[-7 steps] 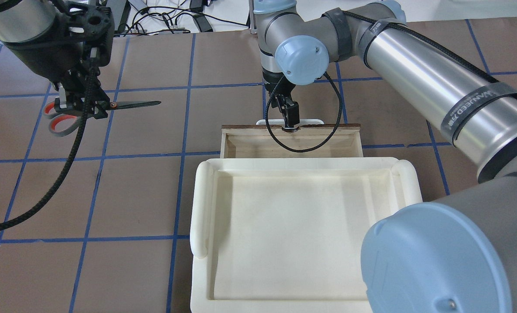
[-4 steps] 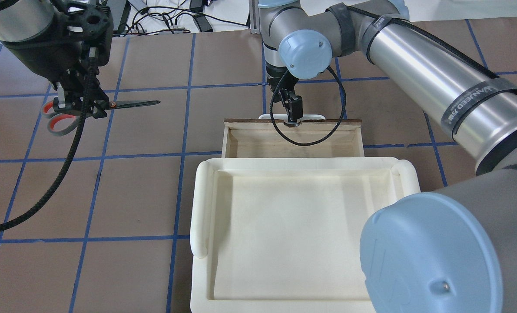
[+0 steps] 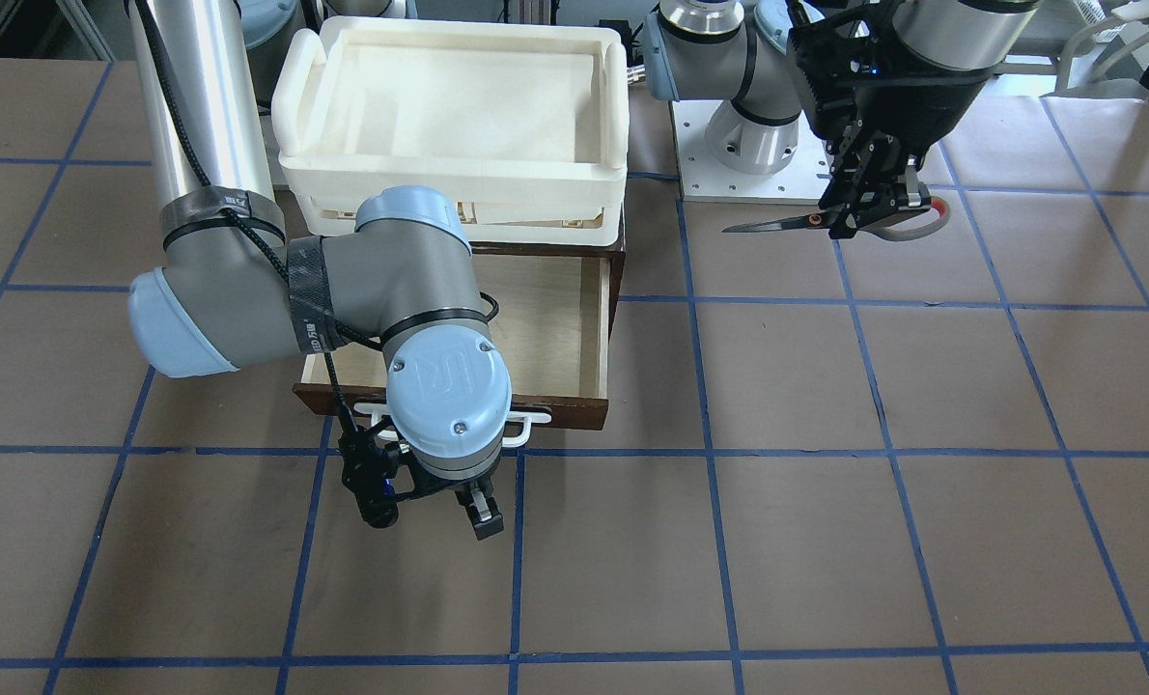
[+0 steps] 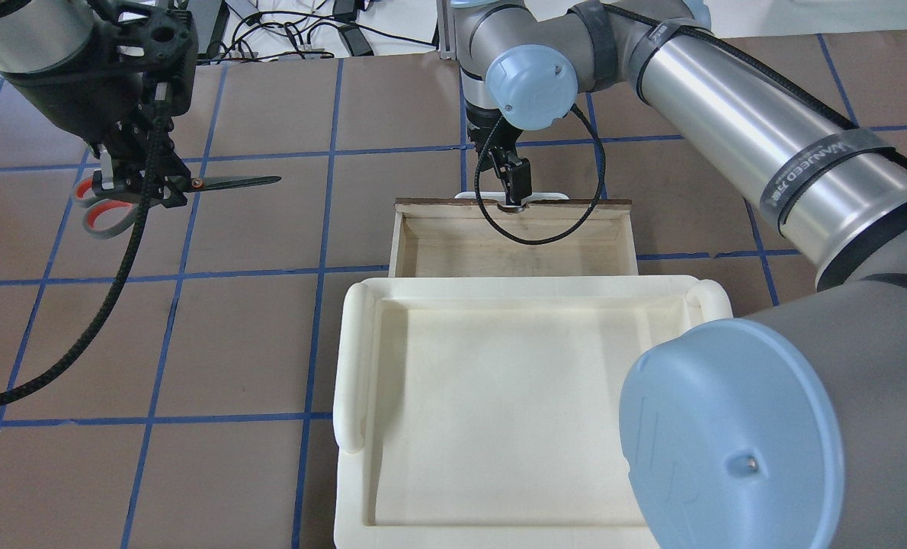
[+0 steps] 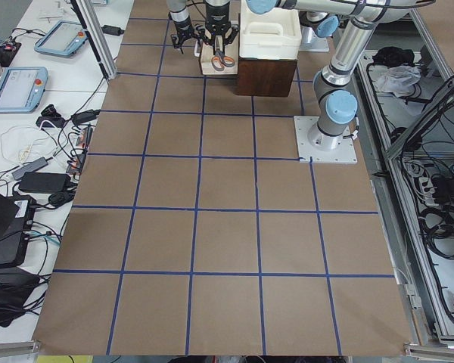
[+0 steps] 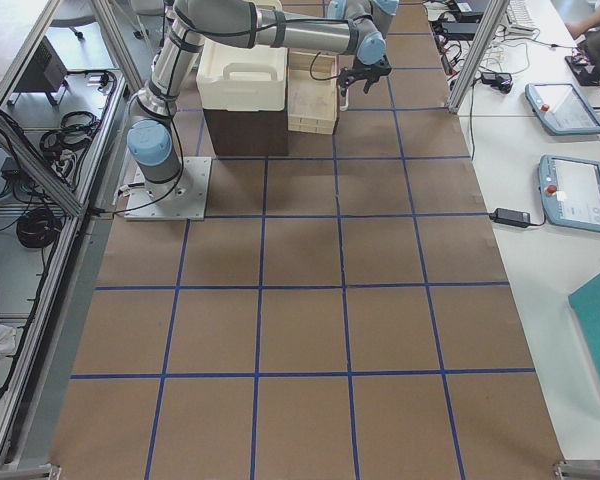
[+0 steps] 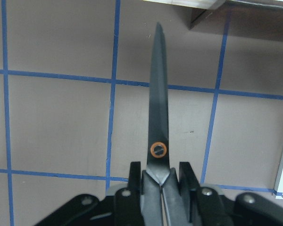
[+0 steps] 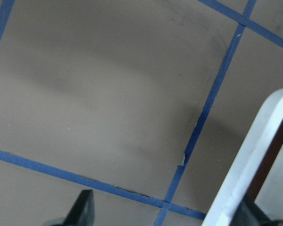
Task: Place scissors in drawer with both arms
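Two pincers show. The left pincer (image 7: pixel 160 176) is squeezed tight on the scissors (image 4: pixel 232 182). It grips them just behind the orange screw (image 7: pixel 158 150), where the handles begin. The dark blades are closed and lie flat, with the tip pointing toward the drawer's side. The grey and orange-red loops (image 4: pixel 103 217) stick out behind the pincer. The scissors are over the tabletop (image 4: pixel 255 343), about midway between the robot's edge and the edge across from it. They are on the robot's left of the drawer and well apart from it.

The right pincer (image 8: pixel 170 211) is spread wide and holds nothing. The white handle (image 8: pixel 254 155) sits between its fingers (image 8: pixel 85 209), right up by the other finger. This pincer is at the drawer's front, the side that faces the edge across from the robot.

The drawer (image 3: pixel 589 319) stands open, and its pale wood floor shows. It sticks out of a dark brown box (image 5: pixel 266 76). A cream-white tray (image 4: pixel 354 366) sits on top of that box, toward the robot's edge.
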